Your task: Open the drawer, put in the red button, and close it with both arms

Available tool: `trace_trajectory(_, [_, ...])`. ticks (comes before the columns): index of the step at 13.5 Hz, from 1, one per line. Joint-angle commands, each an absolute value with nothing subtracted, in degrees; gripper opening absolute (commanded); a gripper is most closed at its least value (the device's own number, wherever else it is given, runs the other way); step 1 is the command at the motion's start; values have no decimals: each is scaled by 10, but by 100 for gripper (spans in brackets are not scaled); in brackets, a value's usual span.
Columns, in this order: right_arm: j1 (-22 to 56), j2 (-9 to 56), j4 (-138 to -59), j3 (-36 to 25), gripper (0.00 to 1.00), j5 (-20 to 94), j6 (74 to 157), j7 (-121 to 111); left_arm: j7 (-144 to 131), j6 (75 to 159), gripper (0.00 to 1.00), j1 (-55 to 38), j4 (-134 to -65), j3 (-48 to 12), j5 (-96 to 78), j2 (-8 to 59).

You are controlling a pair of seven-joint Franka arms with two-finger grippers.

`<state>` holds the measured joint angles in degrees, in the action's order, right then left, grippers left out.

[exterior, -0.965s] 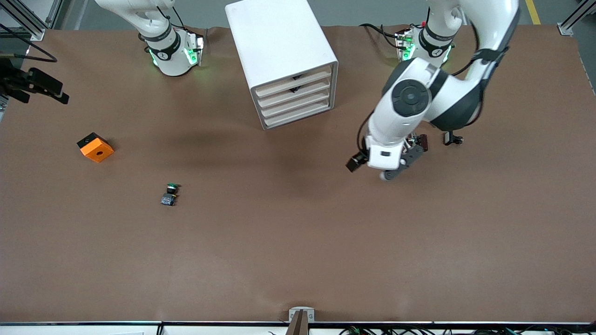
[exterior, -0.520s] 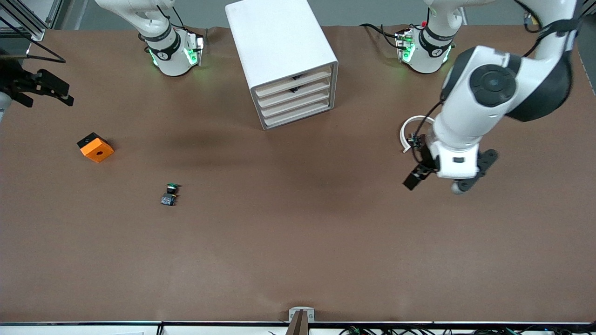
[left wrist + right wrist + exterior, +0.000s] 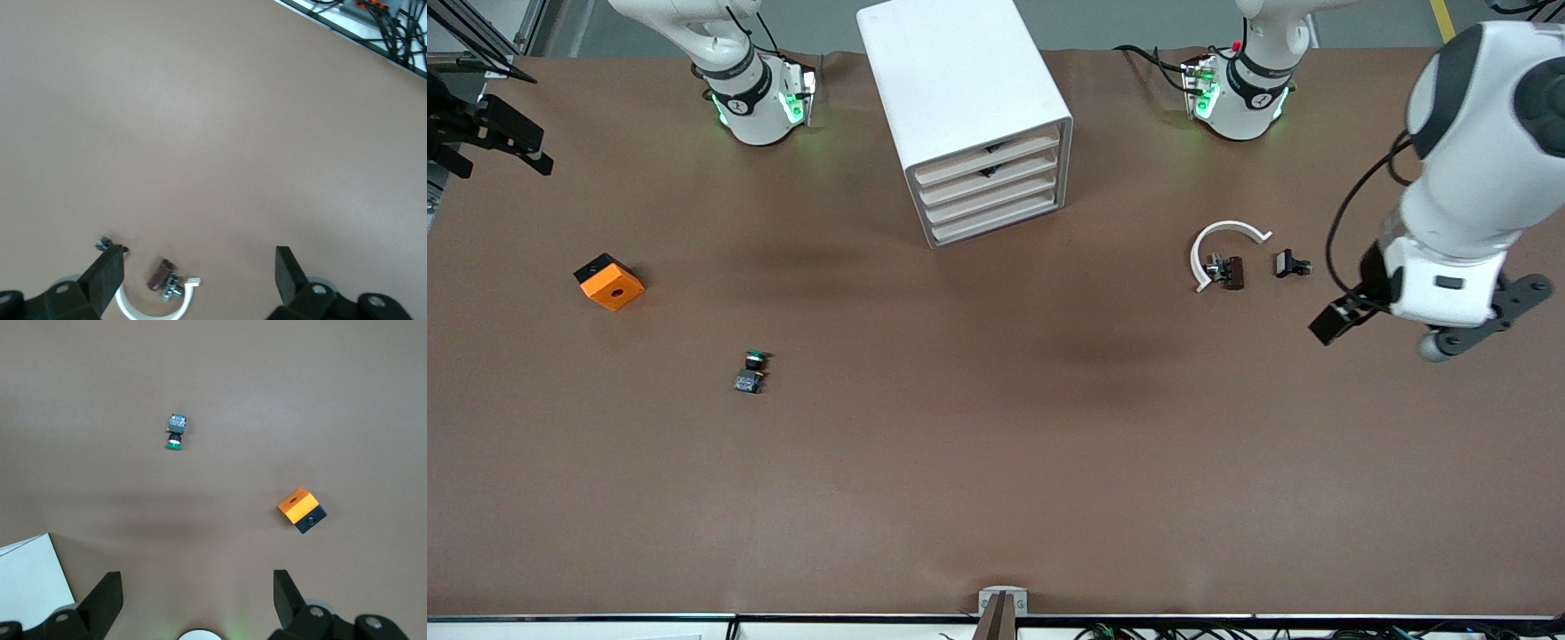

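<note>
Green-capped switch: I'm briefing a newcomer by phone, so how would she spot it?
Start at the white cabinet between the arms' bases and come toward the front camera, toward the right arm's end of the table. The switch lies alone there, nearer the camera than the orange cube. It is tiny and dark with a round green cap; the cube is bigger.

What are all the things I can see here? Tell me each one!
Cabinet: one, white with four beige drawer fronts, between the arm bases.
Orange cube: one, orange and black, toward the right arm's end.
Green-capped switch: one, nearer the camera than the cube.
Curved ring: one, white, toward the left arm's end.
Dark red part: one, by the ring.
Black part: one, beside those.
Left end effector: black, open, over the table.
Right end effector: black, open, over the table.
</note>
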<state>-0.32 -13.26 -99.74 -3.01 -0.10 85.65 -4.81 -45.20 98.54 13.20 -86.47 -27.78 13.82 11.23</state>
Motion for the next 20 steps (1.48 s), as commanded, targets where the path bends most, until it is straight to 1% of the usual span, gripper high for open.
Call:
trace_trajectory(1, [-5, -142, -1005, -31, 100, -1, 841, -49, -388, 928, 100, 146, -845, -273, 138, 96])
trace_trajectory(3, [-5, -142, -1005, -31, 100, 15, 825, -47, -346, 923, 100, 107, -846, -219, 129, 76])
trace_trajectory(5, [-7, -141, -1005, -32, 100, 27, 820, -48, -280, 894, 100, 75, -848, -144, 72, 46])
trace_trajectory(7, [-5, -141, -1005, -31, 100, 27, 818, -48, -199, 866, 100, 69, -859, -103, 54, 12])
trace_trajectory(9, [-5, -141, -1005, -30, 100, 26, 820, -48, -142, 840, 100, 33, -878, -54, 49, -21])
trace_trajectory(10, [-4, -142, -1005, -29, 100, 22, 821, -48, -128, 830, 100, 21, -893, -39, 34, -38])
trace_trajectory(13, [-3, -142, -1006, -27, 100, 2, 825, -48, -127, 837, 100, 4, -953, -31, 25, -84])
trace_trajectory(16, [-4, -143, -1006, -27, 100, 0, 829, -49, -127, 865, 100, -19, -1012, -28, 24, -127])
trace_trajectory(20, [-4, -143, -1006, -27, 100, 0, 832, -49, -72, 867, 100, -26, -1008, -28, 11, -127])
